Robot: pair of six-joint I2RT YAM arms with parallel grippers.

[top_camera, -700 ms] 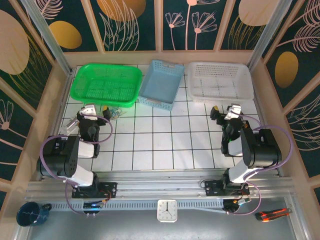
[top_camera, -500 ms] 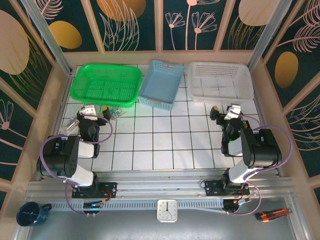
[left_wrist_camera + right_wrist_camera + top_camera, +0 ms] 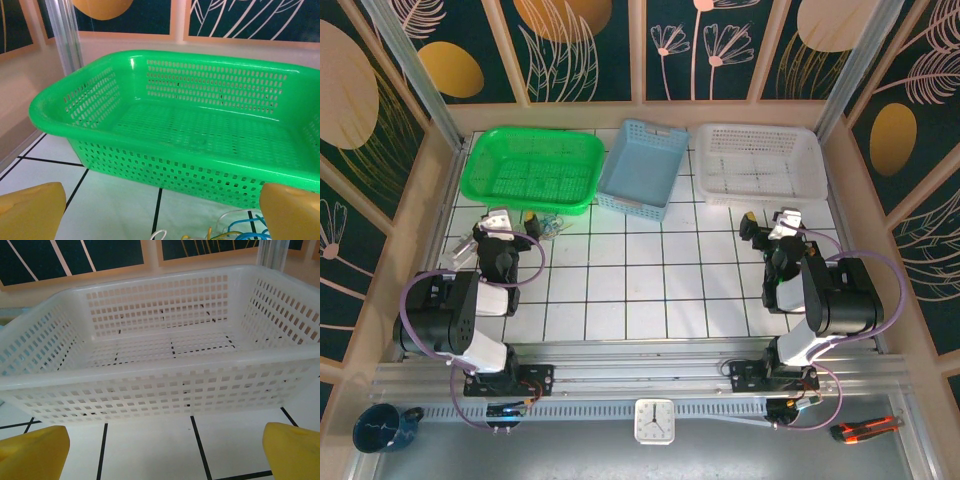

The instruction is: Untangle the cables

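Though tiny from above, the cables (image 3: 550,225) show blue strands up close.

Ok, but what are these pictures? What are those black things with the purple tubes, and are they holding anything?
Those are two robot arms, the left arm and the right arm, bolted at the near edge of a tiled table. The wide picture looks down from a camera above and behind them. The other two come from little cameras on the wrists, so each arm's own yellow fingers show at the bottom corners. The left fingers face a green basket, and the right fingers face a white basket. A blue basket sits between those two. A small tangle of thin cables lies on the table just in front of the green basket, by the left arm. Both pairs of fingers are spread open and hold nothing.
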